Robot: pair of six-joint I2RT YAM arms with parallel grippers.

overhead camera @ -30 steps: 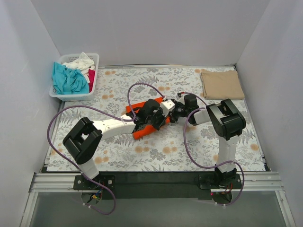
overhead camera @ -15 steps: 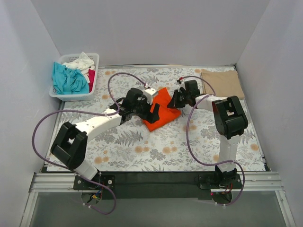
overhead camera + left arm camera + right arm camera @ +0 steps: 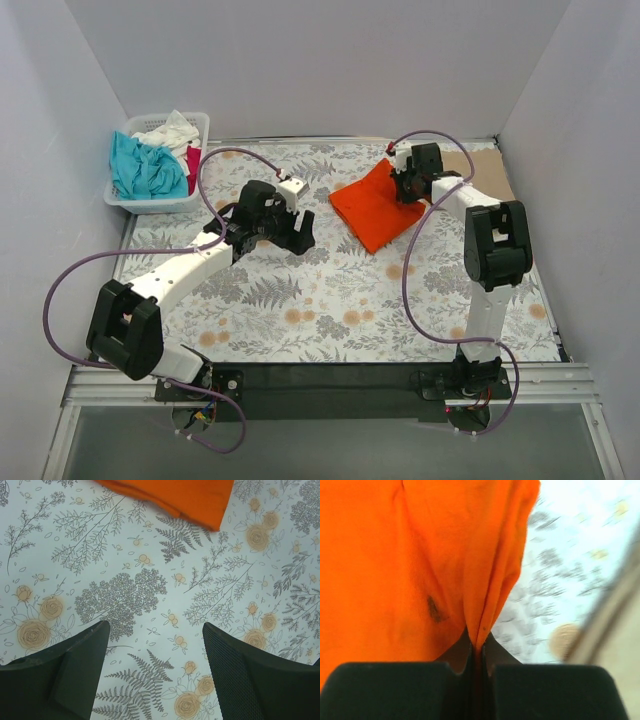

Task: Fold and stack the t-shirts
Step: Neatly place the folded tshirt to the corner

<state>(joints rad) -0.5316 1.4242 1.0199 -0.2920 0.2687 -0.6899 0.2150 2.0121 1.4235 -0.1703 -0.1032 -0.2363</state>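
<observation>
A folded bright orange t-shirt (image 3: 375, 210) lies on the floral table toward the back right. My right gripper (image 3: 408, 186) is shut on its far right edge, and the cloth (image 3: 420, 560) is pinched between the jaws (image 3: 479, 652). A folded tan t-shirt (image 3: 487, 170) rests in the back right corner, partly behind the right arm. My left gripper (image 3: 298, 233) stands open over bare tablecloth, left of the orange shirt, its fingers (image 3: 65, 670) wide apart with nothing between them. The shirt's near corner (image 3: 195, 500) shows at the top of the left wrist view.
A white slatted basket (image 3: 196, 178) at the back left holds teal (image 3: 145, 168), white (image 3: 168, 131) and pink-red (image 3: 193, 157) t-shirts. Grey walls close the back and both sides. Purple cables loop over both arms.
The left gripper opened, let go of the orange shirt and drew back to the left. The right gripper shut on the shirt and dragged it toward the back right, near the tan shirt.
</observation>
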